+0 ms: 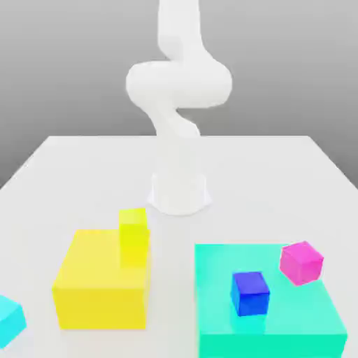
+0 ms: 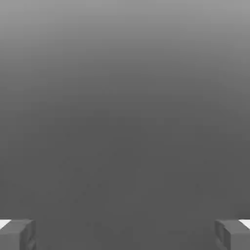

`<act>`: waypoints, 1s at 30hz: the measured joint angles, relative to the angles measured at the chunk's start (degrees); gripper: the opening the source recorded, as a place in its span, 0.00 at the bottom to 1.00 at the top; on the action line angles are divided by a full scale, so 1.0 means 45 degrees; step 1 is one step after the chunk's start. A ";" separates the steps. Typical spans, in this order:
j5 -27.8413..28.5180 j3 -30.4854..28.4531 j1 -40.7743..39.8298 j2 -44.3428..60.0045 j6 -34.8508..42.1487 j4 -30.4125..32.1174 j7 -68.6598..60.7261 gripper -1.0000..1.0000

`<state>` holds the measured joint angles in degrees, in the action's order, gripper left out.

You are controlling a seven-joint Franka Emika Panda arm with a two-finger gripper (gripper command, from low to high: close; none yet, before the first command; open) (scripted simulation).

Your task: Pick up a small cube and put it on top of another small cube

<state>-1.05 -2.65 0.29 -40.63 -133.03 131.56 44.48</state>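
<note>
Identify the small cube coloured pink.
The pink cube, nearest the exterior view's right; the others are dark blue, yellow and cyan.

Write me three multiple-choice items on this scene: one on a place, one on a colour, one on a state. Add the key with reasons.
1. On which block does the dark blue cube sit?
A) the large yellow one
B) the large turquoise-green one
C) neither

2. What colour is the small cube at the exterior view's left edge?
A) magenta
B) dark blue
C) cyan

3. How does the gripper stand?
A) open, with nothing between its fingers
B) shut, with nothing held
C) closed on a cube

Key:
1: B, its base lies within the top of the turquoise-green block in the exterior view.
2: C, its visible faces are bright light blue.
3: A, the hand view has the fingers wide apart with no cube between them.
</note>
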 joint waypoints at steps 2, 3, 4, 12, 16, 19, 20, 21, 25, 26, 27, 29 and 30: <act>-0.0232 -0.0494 0.0035 0.0976 -0.0233 -0.0043 -0.0283 0.50; -0.0351 -0.0732 0.0050 0.1443 -0.0347 -0.0062 -0.0422 0.50; -0.0478 -0.0962 0.0055 0.1906 -0.0458 -0.0082 -0.0570 0.50; -0.1716 -0.2606 -0.0134 0.5597 -0.1329 -0.0244 -0.1895 0.50; -0.2403 -0.3276 -0.0377 0.7458 -0.1753 -0.0327 -0.2603 0.50; -0.2881 -0.3707 -0.0775 0.8854 -0.2075 -0.0390 -0.3098 0.50; -0.3030 -0.3765 -0.0981 0.9314 -0.2181 -0.0410 -0.3264 0.50; -0.3160 -0.3800 -0.1136 0.9771 -0.2291 -0.0430 -0.3414 0.50; -0.3497 -0.3992 -0.1700 1.1559 -0.2766 -0.0497 -0.3881 0.50; -0.3540 -0.4059 -0.1852 1.1995 -0.2892 -0.0512 -0.3969 0.50; -0.3567 -0.4132 -0.2005 1.2426 -0.3021 -0.0525 -0.4046 0.50; -0.3567 -0.4291 -0.2310 1.3272 -0.3289 -0.0547 -0.4162 0.50; -0.3550 -0.4380 -0.2456 1.3689 -0.3430 -0.0558 -0.4209 0.50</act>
<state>-17.02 -22.36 -10.76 20.97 -148.46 129.05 25.55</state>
